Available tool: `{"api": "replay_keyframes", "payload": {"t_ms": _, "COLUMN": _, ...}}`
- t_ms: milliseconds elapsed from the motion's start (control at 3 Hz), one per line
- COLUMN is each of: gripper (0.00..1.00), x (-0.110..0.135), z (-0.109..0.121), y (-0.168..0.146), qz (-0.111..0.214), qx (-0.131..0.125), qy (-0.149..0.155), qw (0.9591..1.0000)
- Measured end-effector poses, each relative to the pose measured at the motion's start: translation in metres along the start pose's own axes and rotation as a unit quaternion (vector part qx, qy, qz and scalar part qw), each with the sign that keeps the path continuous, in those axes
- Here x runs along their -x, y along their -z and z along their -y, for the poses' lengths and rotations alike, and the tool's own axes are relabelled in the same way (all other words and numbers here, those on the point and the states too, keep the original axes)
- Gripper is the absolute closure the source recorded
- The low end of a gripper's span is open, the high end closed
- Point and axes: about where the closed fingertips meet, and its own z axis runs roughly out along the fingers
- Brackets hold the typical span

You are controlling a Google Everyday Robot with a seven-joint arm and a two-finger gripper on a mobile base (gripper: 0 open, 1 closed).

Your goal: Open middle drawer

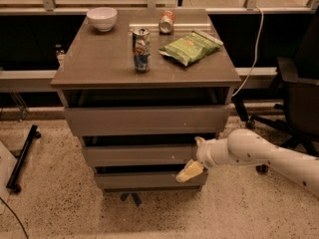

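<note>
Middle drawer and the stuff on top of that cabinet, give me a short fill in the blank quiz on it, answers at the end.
1. The tool is at the ___ end of the middle drawer front, as the camera view shows it.
2. The bowl on the cabinet top is ___ in colour.
3. The chip bag is ___ in colour.
4. One can stands upright; the other can lies on its ___.
Missing words: right; white; green; side.
</note>
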Motion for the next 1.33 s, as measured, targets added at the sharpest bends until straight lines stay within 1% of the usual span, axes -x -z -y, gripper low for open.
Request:
{"api": "replay_keyframes", "payload": {"t_ms": 333, "gripper": 0.00, "x": -0.014, "z": 0.015, "y": -0.023, "qz": -0.001, "qx": 0.010, "qy": -0.017, "qw": 0.9998}}
{"api": "replay_keyframes", "payload": {"t_ms": 667, "gripper": 0.00, "x": -0.025, "z": 0.034, "y": -0.054, "qz": 0.003, "qx": 0.027, "qy": -0.034, "qw": 0.9991}}
{"api": "replay_keyframes", "payload": {"t_ms": 1000, "gripper": 0.00, "x": -0.024, "z": 0.049, "y": -0.079, "qz": 0.007, "qx": 0.041, "qy": -0.039, "qw": 0.9984}}
{"api": "replay_keyframes", "payload": {"t_ms": 1333, "gripper": 0.26, "x": -0.030, "z": 0.063, "y": -0.105, "qz": -0.011, "qx": 0.054, "qy": -0.049, "qw": 0.9973}}
